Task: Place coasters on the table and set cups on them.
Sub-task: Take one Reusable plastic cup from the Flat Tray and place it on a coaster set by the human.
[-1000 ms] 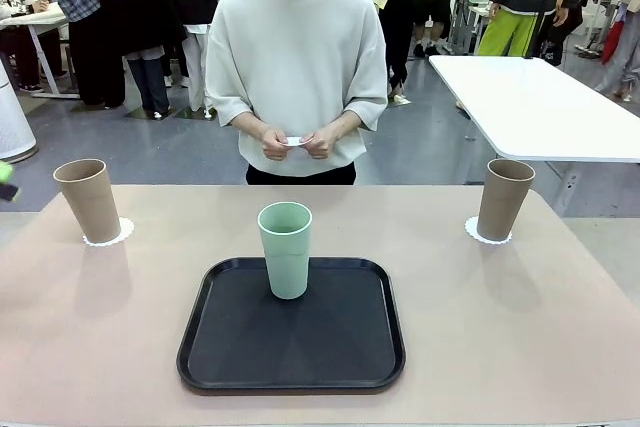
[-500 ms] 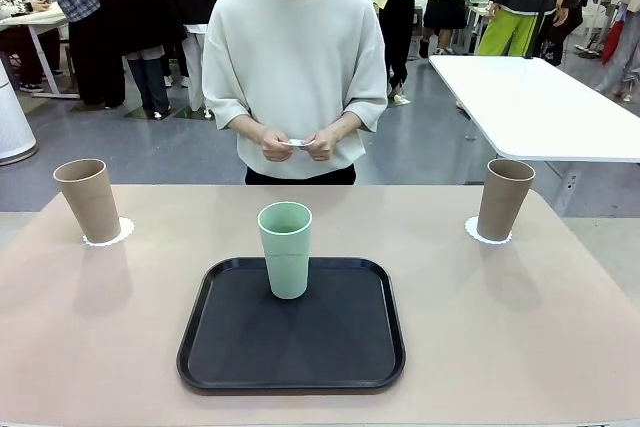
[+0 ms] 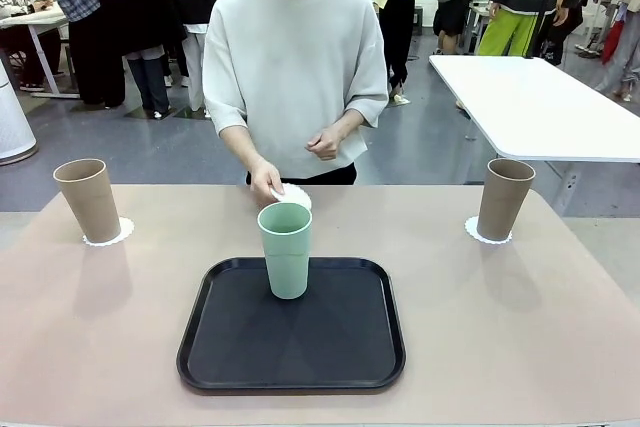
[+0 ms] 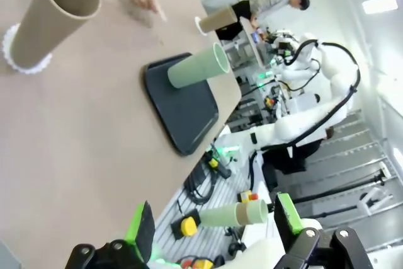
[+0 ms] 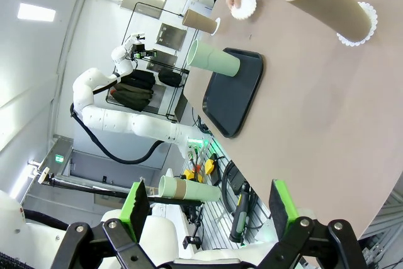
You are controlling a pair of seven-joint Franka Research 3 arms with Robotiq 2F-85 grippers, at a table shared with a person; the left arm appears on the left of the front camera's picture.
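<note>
**Inspector:** Worktop (image 3: 560, 327) carries a black tray (image 3: 340, 347) at centre, with the mint cup (image 3: 286, 252) upright on the tray's twelve o'clock half. Left tan cup (image 3: 88, 199) stands at ten o'clock on its coaster (image 3: 118, 235). Right tan cup (image 3: 505, 197) stands at two o'clock on another coaster (image 3: 472, 232).

**Assistant:** And the third coaster (image 3: 293, 194)?

**Inspector:** It is in the person's hand (image 3: 265, 183), just beyond the mint cup's rim at twelve o'clock. I cannot tell whether it touches the worktop.

**Assistant:** Jaws?

**Inspector:** Left jaws and right jaws both stand wide with nothing between them, well apart from the cups.

**Assistant:** Hazards?

**Inspector:** Three, in my judgement.
- The hand works close to a tall, narrow-based cup, and a brush could topple it.
- An arm reaching for that cup now would meet the hand.
- A coaster laid against the tray's rim would sit tilted, leaving any cup set on it unsteady.
</note>
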